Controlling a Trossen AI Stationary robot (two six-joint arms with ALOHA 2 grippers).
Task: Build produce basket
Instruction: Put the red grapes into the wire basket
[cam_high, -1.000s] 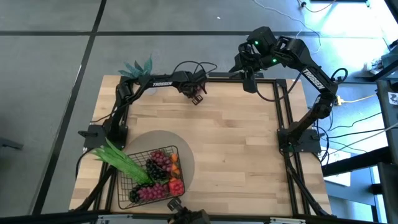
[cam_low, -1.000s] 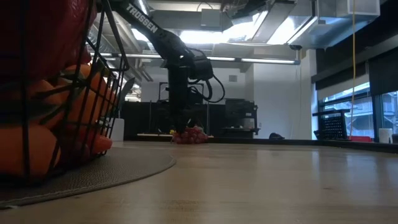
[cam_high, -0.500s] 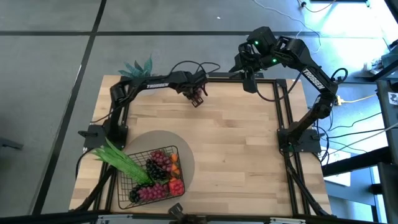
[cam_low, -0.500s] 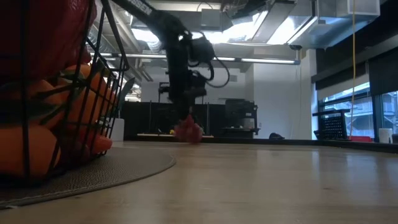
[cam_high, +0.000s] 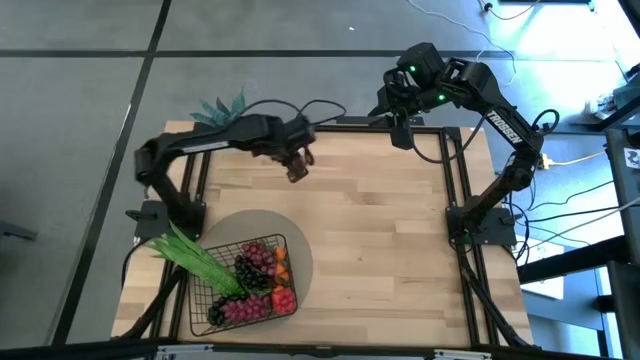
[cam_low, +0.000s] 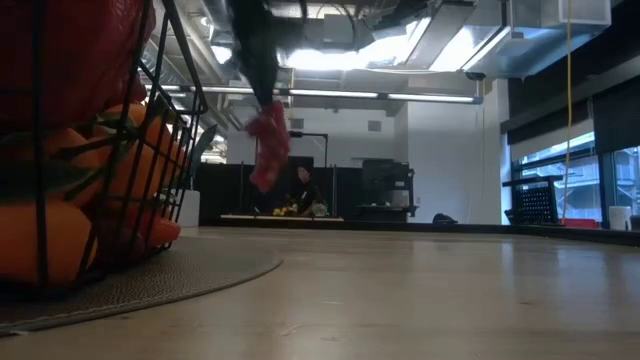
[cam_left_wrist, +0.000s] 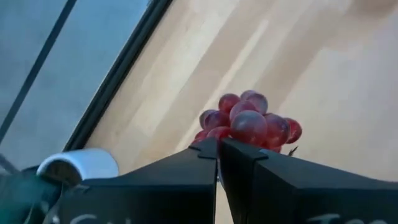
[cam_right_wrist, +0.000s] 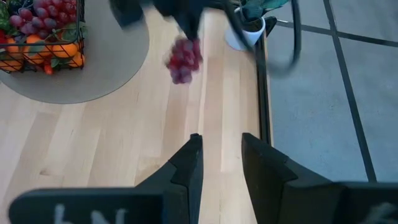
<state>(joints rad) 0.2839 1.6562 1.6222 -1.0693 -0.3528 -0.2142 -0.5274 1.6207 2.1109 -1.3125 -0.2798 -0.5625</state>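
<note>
A: What's closest to the low camera?

B: The basket (cam_low: 60, 150), filling the left edge of the frame, packed with orange and red produce (cam_low: 95, 190) and sitting on a grey round mat (cam_low: 150, 285). From above, the basket (cam_high: 205, 290) lies in the lower left of the table (cam_high: 380, 240), with long green leaves sticking out over its upper-left corner.

A: And beyond that?

B: The left gripper (cam_high: 296, 162), in the upper middle of the overhead picture, off the tabletop. Its fingers (cam_left_wrist: 186, 168) are pressed together on the stem of a bunch of red grapes (cam_left_wrist: 249, 121), which hangs clear of the wood. In the low view the bunch (cam_low: 266, 148) dangles well above the table surface.

A: The other arm?

B: The right gripper (cam_high: 400, 130) waits at the far edge of the table, upper right of the overhead frame. Its fingers (cam_right_wrist: 186, 165) stand partly apart with nothing between them.

A: Anything farther back?

B: A potted plant (cam_high: 222, 106) at the table's upper-left corner.
</note>
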